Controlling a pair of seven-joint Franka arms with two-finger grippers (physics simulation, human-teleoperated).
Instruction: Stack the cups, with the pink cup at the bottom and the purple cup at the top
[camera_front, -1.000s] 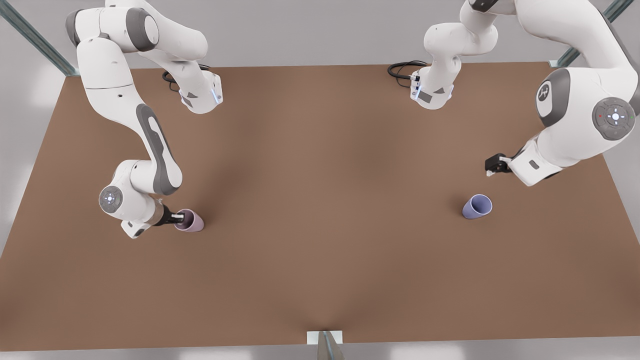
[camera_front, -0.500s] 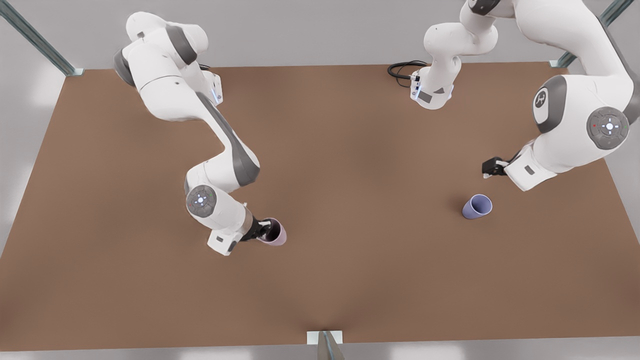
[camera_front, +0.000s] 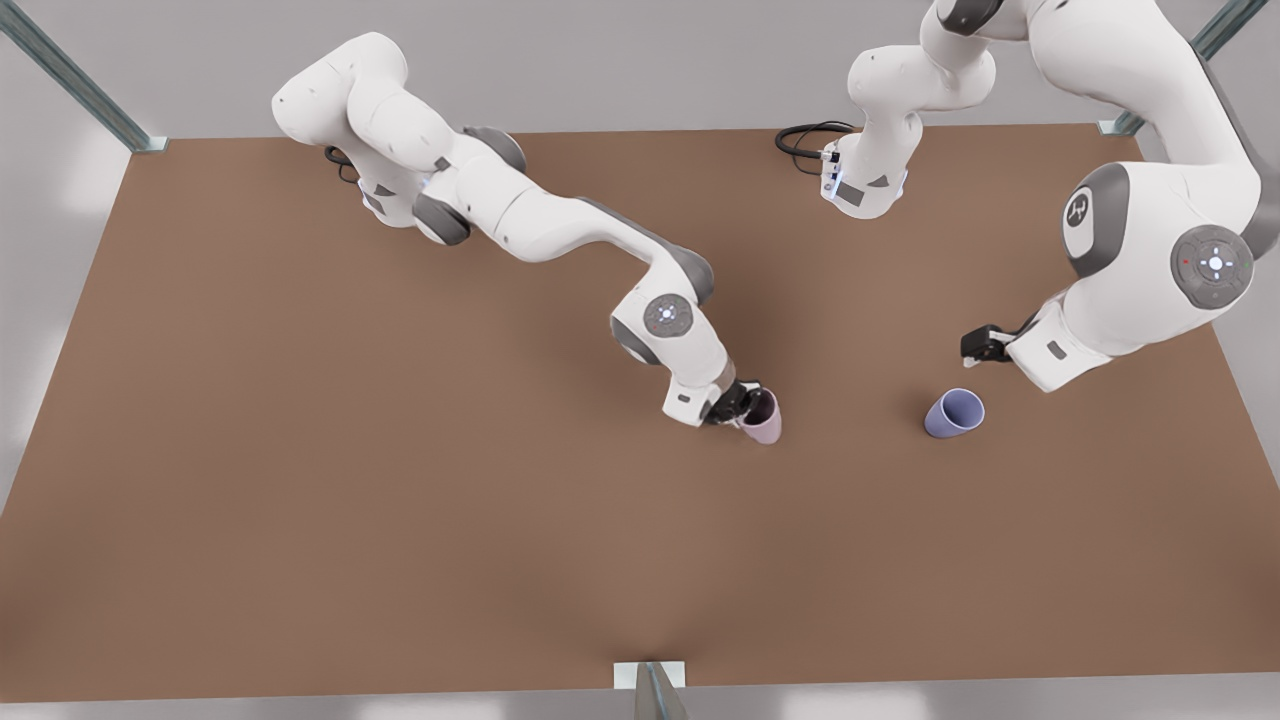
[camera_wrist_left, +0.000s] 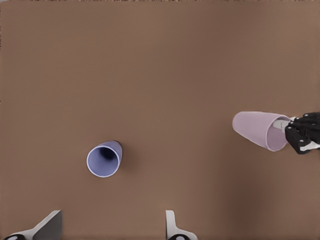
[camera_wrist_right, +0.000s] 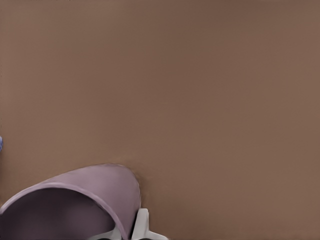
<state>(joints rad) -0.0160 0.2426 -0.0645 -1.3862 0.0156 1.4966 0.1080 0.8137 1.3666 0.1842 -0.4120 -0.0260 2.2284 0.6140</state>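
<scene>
The pink cup is gripped by its rim in the closed right gripper near the table's middle. The left gripper is held spread open above the upright purple cup, apart from it.

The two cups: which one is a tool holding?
The pink cup. The right tool grips its rim. The purple cup stands alone on the table, with the open left tool near but apart.
</scene>
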